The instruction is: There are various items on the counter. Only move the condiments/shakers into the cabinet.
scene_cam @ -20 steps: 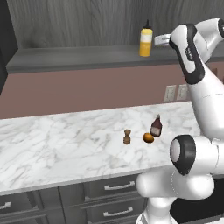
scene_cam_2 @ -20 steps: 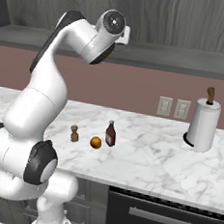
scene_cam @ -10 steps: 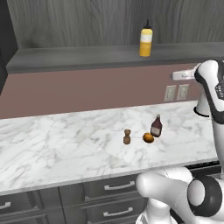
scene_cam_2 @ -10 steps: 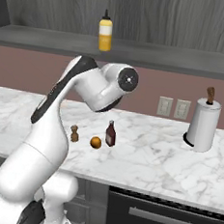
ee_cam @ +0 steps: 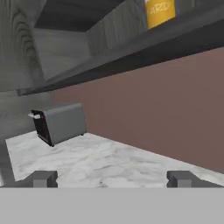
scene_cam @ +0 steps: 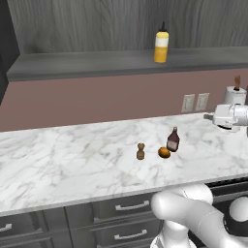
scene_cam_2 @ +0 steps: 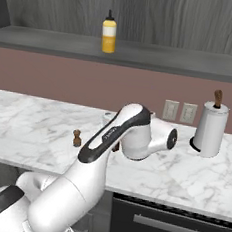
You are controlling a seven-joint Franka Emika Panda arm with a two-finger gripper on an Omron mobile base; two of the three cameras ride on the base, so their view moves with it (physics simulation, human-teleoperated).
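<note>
On the cabinet (scene_cam: 126,60) ledge stands the yellow squeeze bottle (scene_cam: 161,43); the sauce bottle (scene_cam: 173,140) and wooden shaker (scene_cam: 140,151) remain on the counter (scene_cam: 68,164). Gripper (ee_cam: 112,179) fingers are spread wide, holding nothing. Both look light, rigid, easily toppled — grasp the sauce bottle at its body, the shaker at mid-height.

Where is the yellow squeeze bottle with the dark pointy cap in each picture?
Left base view: the yellow squeeze bottle stands on the grey cabinet ledge, upper right of centre.
Right base view: the bottle stands on the same ledge, upper left of centre.
Hand view: its lower yellow part pokes in at the top edge, right of centre.
Shared landmark: the grey ledge it stands on, above the pink wall.
</note>
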